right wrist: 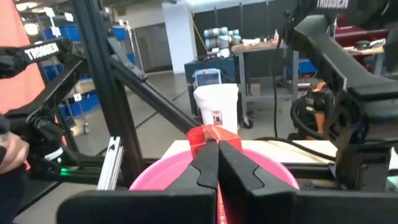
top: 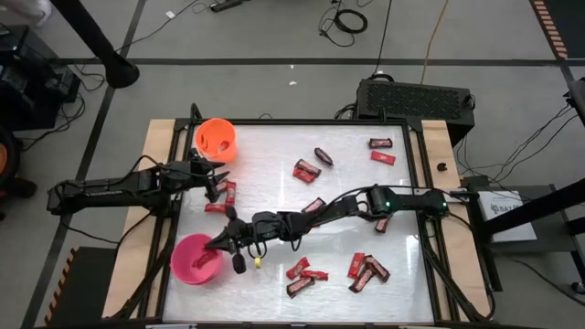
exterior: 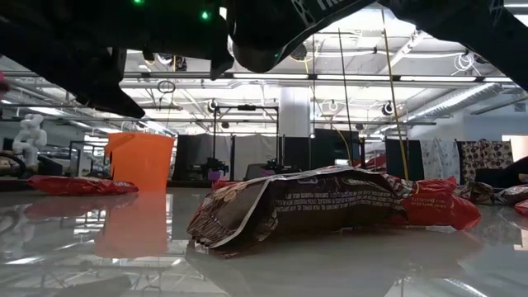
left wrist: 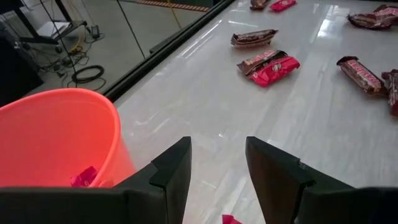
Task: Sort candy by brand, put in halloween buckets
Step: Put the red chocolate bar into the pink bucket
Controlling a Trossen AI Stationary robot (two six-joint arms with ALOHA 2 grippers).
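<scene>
The right tool [top: 222, 241] reaches across the white glossy desk [top: 274, 155] to the rim of the hot pink round plastic bucket [top: 195, 260] at the desk's near left corner. Its 2 fingers are pressed together on a bright red wrapped candy bar [right wrist: 212, 135], which sticks up past the fingertips in the right wrist view, with the pink rim just beyond.

The step in hand looks like the drop. To do it well, the right tool should carry the bar fully over the bucket's mouth, not just to the rim, before the fingers part; a flat wrapper can cling to 1 pad, so a wide opening helps. The arm should then lift straight up so it does not tip the light bucket.

The left tool [left wrist: 216, 163] hangs beside the orange round plastic bucket [top: 216, 139], fingers spread and holding nothing; a red wrapper lies inside that bucket. More red and dark brown bars [top: 306, 171] lie scattered over the desk's middle and right side, so much sorting remains.
</scene>
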